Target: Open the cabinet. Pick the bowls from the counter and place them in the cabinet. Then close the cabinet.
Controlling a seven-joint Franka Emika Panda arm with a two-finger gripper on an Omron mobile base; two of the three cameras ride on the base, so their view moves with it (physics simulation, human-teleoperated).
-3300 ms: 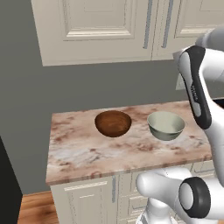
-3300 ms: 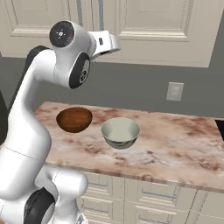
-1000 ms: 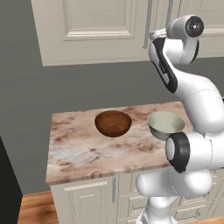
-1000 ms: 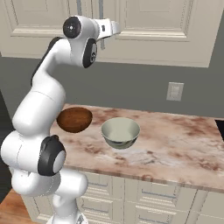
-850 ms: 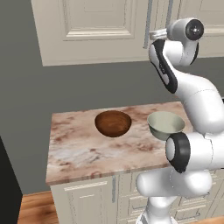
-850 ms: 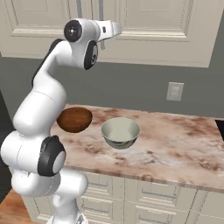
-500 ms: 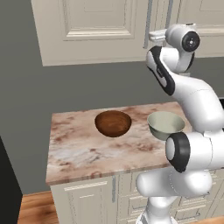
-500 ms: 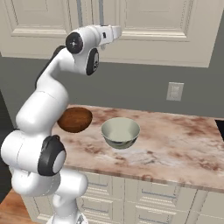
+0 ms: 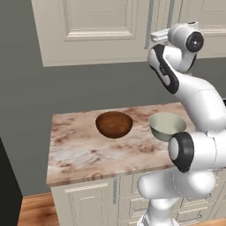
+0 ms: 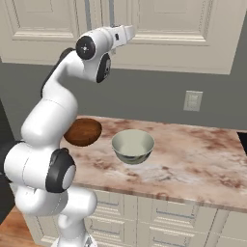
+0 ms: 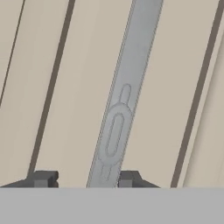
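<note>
In the left base view, the table, a marbled pinkish slab, fills the lower left and middle of the frame. On it the brown wooden bowl sits at centre, mouth up, and the pale grey-green bowl stands just to its right, also mouth up, the two near each other but apart. Across the top of the frame hangs the cabinet, its doors shut; two slim grey bar handles run vertically where the doors meet, upper right of centre.

The arm rises from the lower right, folds back at a dark elbow joint and reaches up to the upper right of the frame, its wrist turned so the hand points at the cabinet's door seam, with the gripper up against the handles.

In the right base view the same pose shows from the other side: the arm climbs from the lower left and the gripper ends at the upper middle, at the cabinet face.

In the hand view, the handle runs as a long grey bar from the top middle down to the bottom, leaning slightly, and passes between the two dark fingertips, closer to the right-hand one. The gripper is part-way parted, straddling the bar; whether the tips press on it I cannot tell.
</note>
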